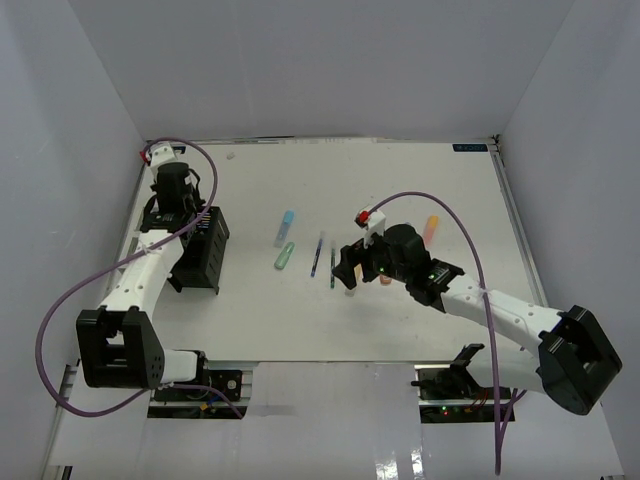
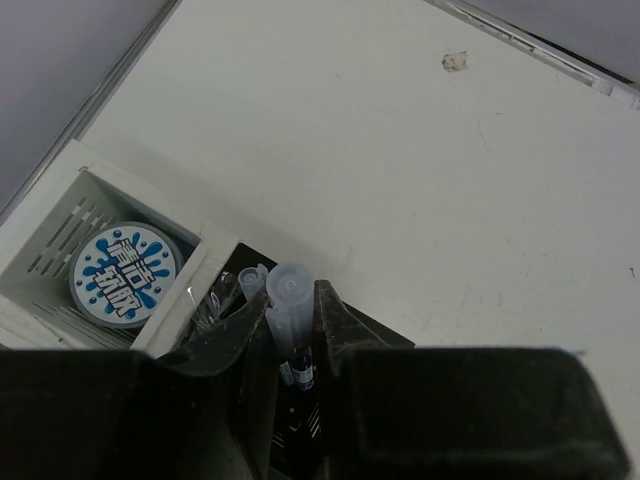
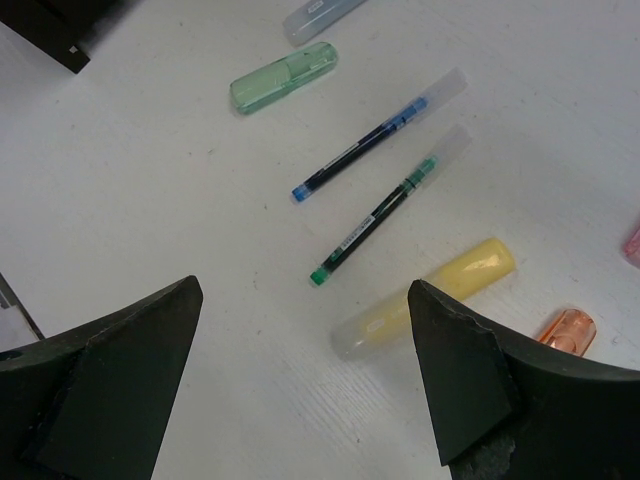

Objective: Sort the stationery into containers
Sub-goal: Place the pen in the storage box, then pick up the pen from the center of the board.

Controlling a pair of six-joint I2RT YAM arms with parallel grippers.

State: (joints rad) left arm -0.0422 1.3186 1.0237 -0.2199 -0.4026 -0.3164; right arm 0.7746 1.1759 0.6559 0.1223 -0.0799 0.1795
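My left gripper [image 2: 292, 298] is shut on a thin dark pen with a clear cap [image 2: 290, 282] and holds it upright in the black slotted organizer [image 2: 300, 430], also in the top view [image 1: 205, 255]. Another clear-capped pen [image 2: 250, 280] stands beside it. The round blue-white roll [image 2: 123, 273] lies in the white tray [image 2: 60, 215]. My right gripper [image 3: 300, 360] is open and empty above the table, near the yellow marker [image 3: 430, 297]. A green-tipped pen [image 3: 375, 218] and a blue-tipped pen [image 3: 365, 145] lie beyond it.
A green marker [image 3: 283, 78] and a blue marker [image 3: 320, 15] lie farther out, also seen from above as green [image 1: 285, 256] and blue [image 1: 286, 227]. An orange marker [image 3: 565, 328] and a pink one [image 3: 632, 245] lie to the right. Another orange marker [image 1: 432, 228] lies at the back right.
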